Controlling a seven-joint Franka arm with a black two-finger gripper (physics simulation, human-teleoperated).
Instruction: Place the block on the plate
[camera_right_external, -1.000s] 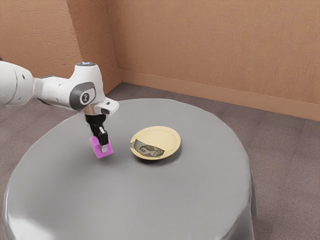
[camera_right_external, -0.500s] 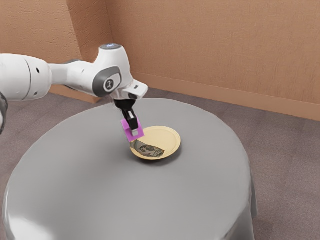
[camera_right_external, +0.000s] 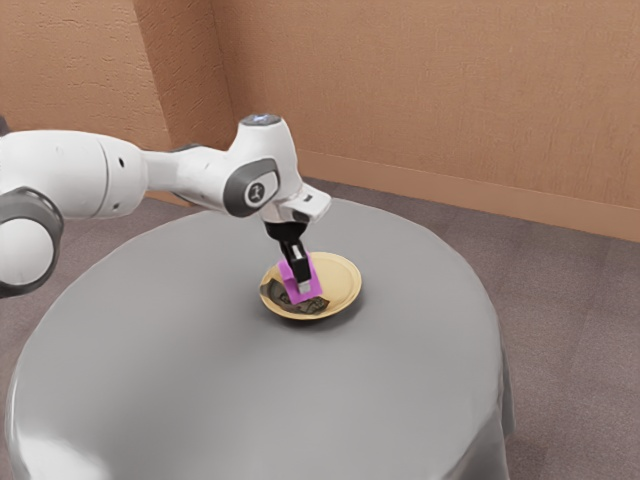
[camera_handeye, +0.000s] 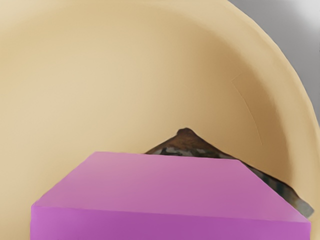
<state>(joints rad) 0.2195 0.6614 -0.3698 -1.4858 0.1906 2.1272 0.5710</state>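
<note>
In the exterior view my gripper (camera_right_external: 299, 274) is shut on the magenta block (camera_right_external: 309, 290), which is slightly tilted and over the pale yellow plate (camera_right_external: 342, 280). Whether the block touches the plate I cannot tell. Close under the hand in the wrist view, the block (camera_handeye: 165, 185) covers part of the dark printed picture on the plate (camera_handeye: 125, 90).
A round table with a grey cloth (camera_right_external: 240, 390) carries the plate. The picture patch (camera_right_external: 280, 298) lies at the plate's side toward the exterior view's left. Behind stands a brown wall (camera_right_external: 430, 100).
My gripper has carried the block toward the exterior view's right, rising from near the table and then coming down over the plate. The plate has stayed where it was.
</note>
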